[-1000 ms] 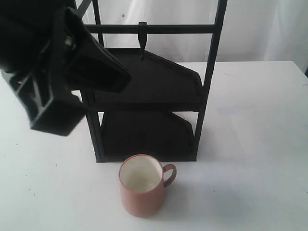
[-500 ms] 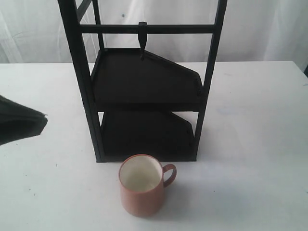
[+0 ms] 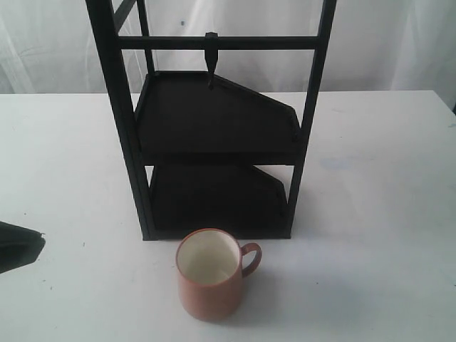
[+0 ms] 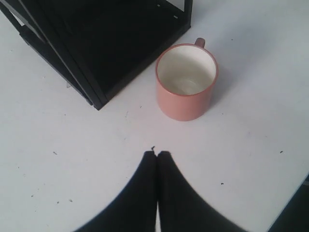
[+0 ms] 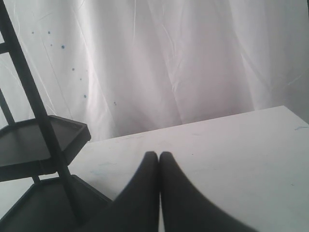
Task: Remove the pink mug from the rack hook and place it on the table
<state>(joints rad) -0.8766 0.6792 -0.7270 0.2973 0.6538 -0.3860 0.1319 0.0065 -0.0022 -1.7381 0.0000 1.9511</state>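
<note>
The pink mug sits upright on the table, off the rack hook, so my left gripper hangs closed, empty.

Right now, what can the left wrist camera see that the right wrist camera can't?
Only the left wrist view shows the pink mug, standing upright on the table near the rack, and the left tool, which is shut. Only the right wrist view shows the white curtain and the right tool, shut too. Both views show the black rack and the white table.
</note>
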